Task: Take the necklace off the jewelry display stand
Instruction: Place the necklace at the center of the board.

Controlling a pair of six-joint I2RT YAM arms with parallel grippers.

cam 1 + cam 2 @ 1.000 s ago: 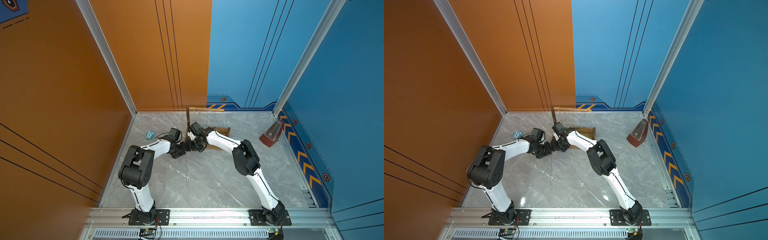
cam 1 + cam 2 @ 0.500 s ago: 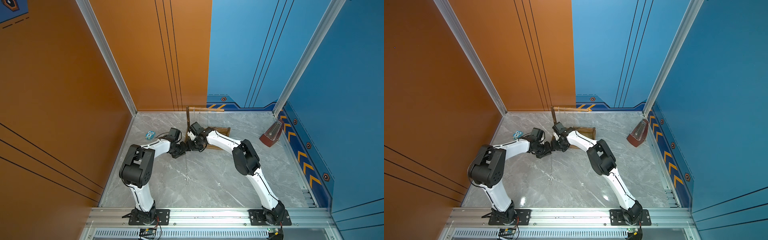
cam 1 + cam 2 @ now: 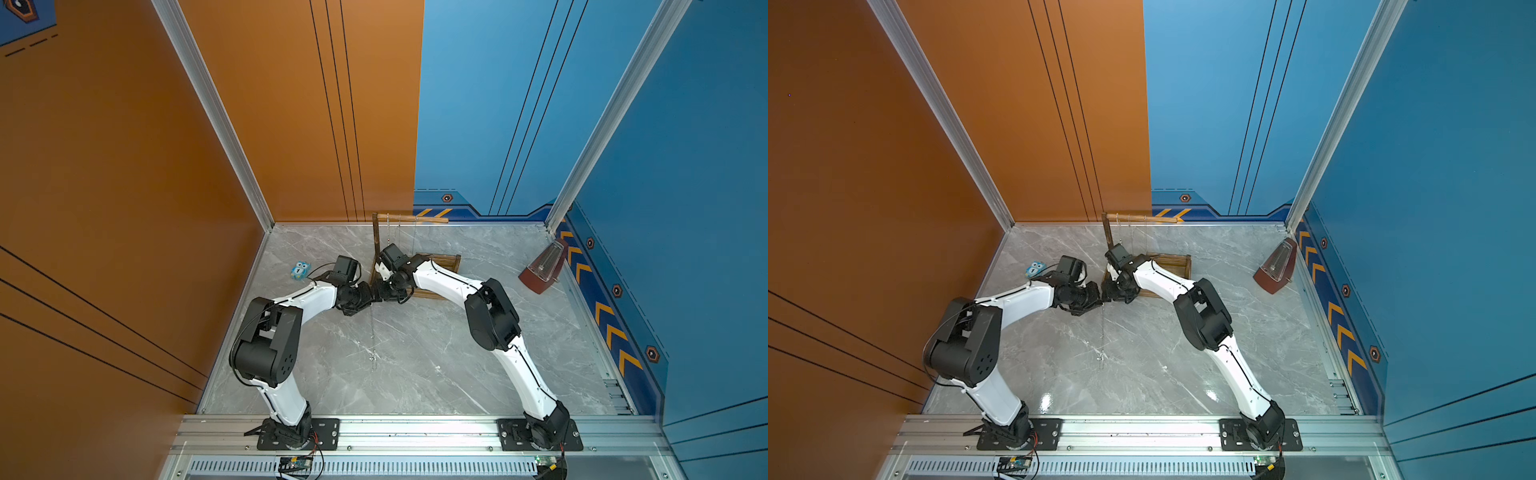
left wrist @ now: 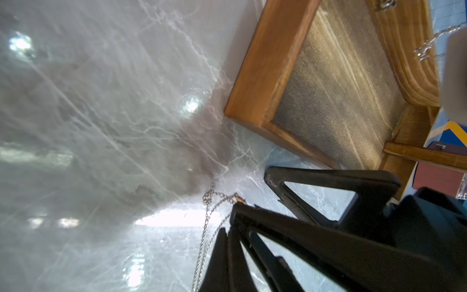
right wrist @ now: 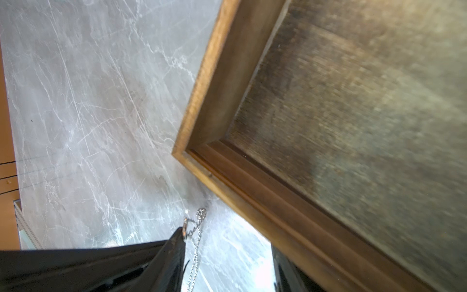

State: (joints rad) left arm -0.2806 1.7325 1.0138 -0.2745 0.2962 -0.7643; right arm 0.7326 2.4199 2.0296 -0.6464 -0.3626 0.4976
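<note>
Thin silver chain necklace (image 3: 372, 336) is off the rod, its clasp end at the right claw's fingertip and its length lying on the table toward the front; the left claw (image 5: 180, 233) is pinched shut beside the chain, not gripping it. Right claw (image 4: 251, 189) faces it tip-to-tip, jaws apart, holding nothing. Brown wooden tray-and-post jewelry display stand (image 3: 376, 237) sits just behind both claws.

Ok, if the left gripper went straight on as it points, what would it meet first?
Probably the right gripper: its open fingers sit just ahead of the left gripper, which is shut beside the necklace, though depth is unclear.
</note>
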